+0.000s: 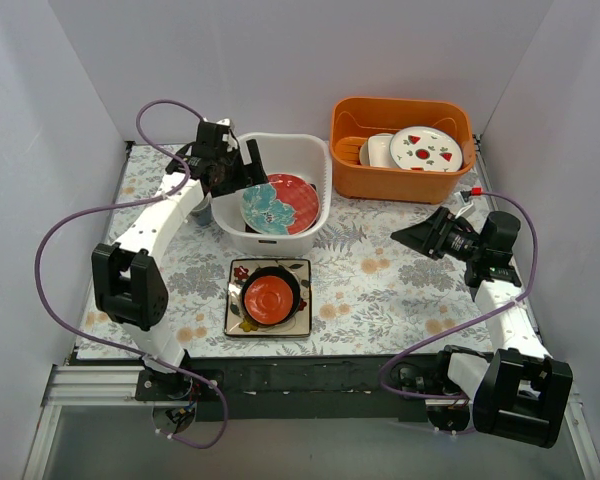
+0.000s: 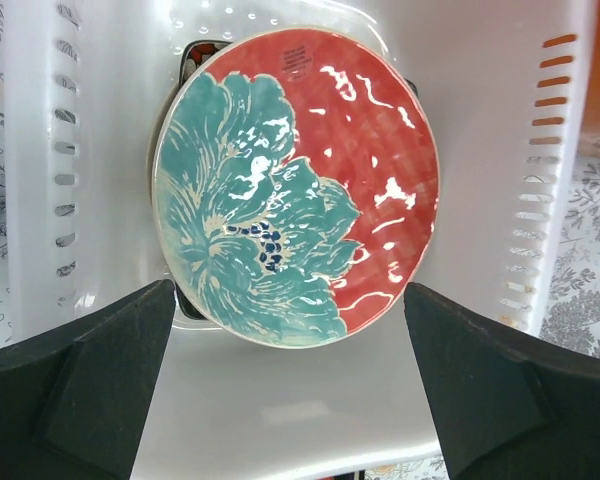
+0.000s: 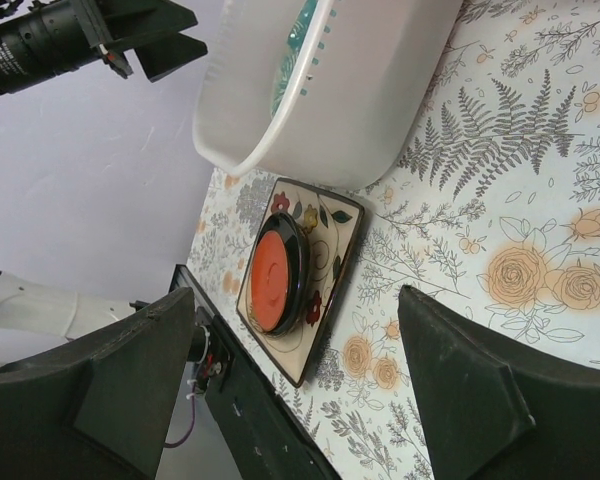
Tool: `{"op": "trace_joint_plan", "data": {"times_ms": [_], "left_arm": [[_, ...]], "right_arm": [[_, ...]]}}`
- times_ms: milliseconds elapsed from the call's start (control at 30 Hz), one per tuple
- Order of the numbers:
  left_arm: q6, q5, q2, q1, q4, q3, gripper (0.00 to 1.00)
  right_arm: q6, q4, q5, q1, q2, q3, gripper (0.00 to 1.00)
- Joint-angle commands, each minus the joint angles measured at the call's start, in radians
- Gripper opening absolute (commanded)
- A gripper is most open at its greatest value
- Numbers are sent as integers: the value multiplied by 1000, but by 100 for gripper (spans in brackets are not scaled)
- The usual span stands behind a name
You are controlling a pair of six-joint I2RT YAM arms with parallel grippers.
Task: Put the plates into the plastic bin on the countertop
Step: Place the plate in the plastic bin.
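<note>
since the left end effector (image 2: 290,290) hangs spread wide apart over the teal-and-red plate (image 2: 310,190) lying inside the plastic bin (image 1: 280,240), it should lift straight up, clear of the rim, then reach for the small red plate (image 1: 270,296) stacked on the counter (image 1: 380,290).

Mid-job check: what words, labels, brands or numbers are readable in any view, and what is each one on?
Teal-and-red plate: a small dark printed patch near its top rim, too small and blurred to read.
Bin: no text seen.
Orange tub: no text seen.
Nothing in any of the three views can be read.
</note>
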Motion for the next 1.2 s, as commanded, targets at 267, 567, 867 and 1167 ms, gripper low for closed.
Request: {"op": "trace_joint_plan", "data": {"times_ms": [267,567,867,1167], "left_arm": [[11,30,-150,-7,-4,-17,98],[-4,29,-249,-22,-12,-116,98],[-36,27,-372,-44,-16,-222,98],[-76,33,-478,-73,-24,-333,96]], "right_arm": [[-18,5,24,67,-6,21,89],[-15,7,90,206,-18,15,86],[-13,12,159,328,-69,-31,85],[4,67,211,409,-106,-116,82]]}}
